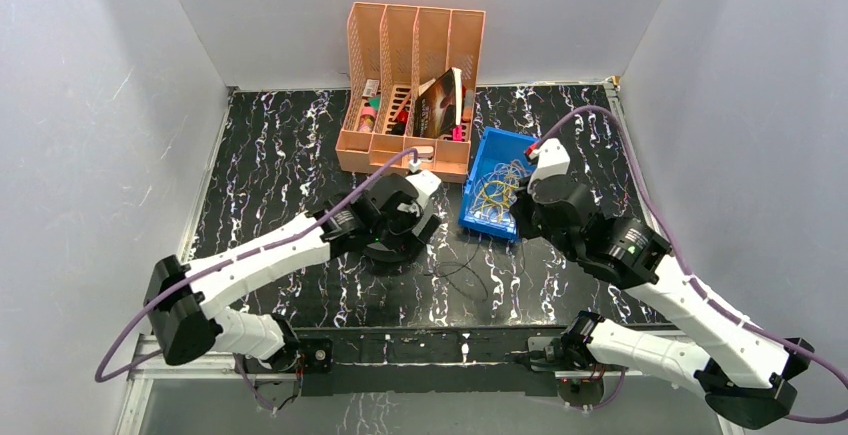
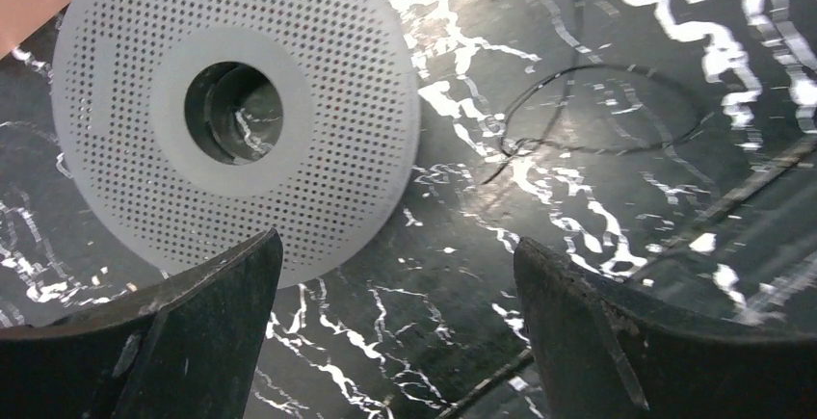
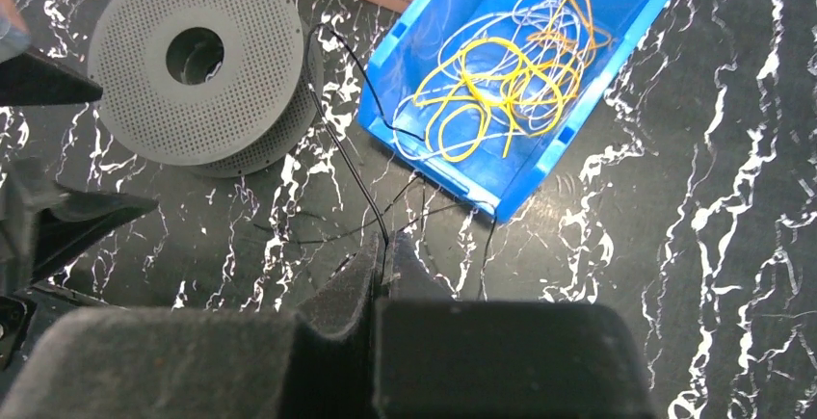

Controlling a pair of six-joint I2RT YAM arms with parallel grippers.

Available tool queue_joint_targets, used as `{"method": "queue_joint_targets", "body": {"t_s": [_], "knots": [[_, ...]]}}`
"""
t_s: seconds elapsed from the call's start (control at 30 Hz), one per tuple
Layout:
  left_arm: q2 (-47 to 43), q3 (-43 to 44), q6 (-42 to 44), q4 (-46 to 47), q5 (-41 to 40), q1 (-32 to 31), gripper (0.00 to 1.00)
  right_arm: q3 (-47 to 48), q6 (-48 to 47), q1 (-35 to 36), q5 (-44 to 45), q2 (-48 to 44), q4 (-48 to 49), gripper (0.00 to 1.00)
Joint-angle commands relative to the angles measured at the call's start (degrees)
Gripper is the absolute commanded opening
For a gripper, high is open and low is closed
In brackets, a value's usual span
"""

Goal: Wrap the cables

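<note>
Black marbled table (image 1: 280,155). Right gripper (image 3: 383,246) is closed, pinching a thin black cable (image 3: 361,193). Left gripper (image 2: 397,246) gapes wide, empty, beside a perforated grey spool (image 2: 337,149).

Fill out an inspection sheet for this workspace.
Surface: black marbled table.
Job's things: black cable runs from the right gripper towards the grey spool; yellow, orange and white cables lie tangled in the blue bin.
Clutter: orange file organizer holding assorted items.
Grippers: left gripper open above the table, beside the spool; right gripper shut on the black cable.
Cables: purple arm cords trail from both arms.
Surroundings: white walls on three sides.
</note>
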Motion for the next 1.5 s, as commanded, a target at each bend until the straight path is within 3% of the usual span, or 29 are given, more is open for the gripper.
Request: {"method": "queue_joint_targets", "body": {"t_s": [0.0,0.4,0.83,0.97,1.47], "knots": [[2.2,-1.2,1.5,-0.4,-11.1,-1.6,0.9,-4.0,3.9,-0.2,-1.1,-1.9,6.2,0.0],[16.5,2.3,-3.4,-1.3,-33.3,-10.5,0.94,-13.5,9.1,-2.8,-3.4,-3.9,11.7,0.0],[28.5,6.5,0.3,4.1,-41.3,-12.6,0.92,-18.0,12.2,-4.1,-2.5,-10.4,10.2,0.0],[30.1,5.6,2.5,8.0,-44.2,-12.6,0.86,-17.9,11.9,-4.1,-2.1,-11.4,9.6,0.0],[30.1,2.7,7.7,16.7,-52.1,-12.6,0.46,-18.8,12.1,-4.1,-3.1,-13.1,10.0,0.0]]}}
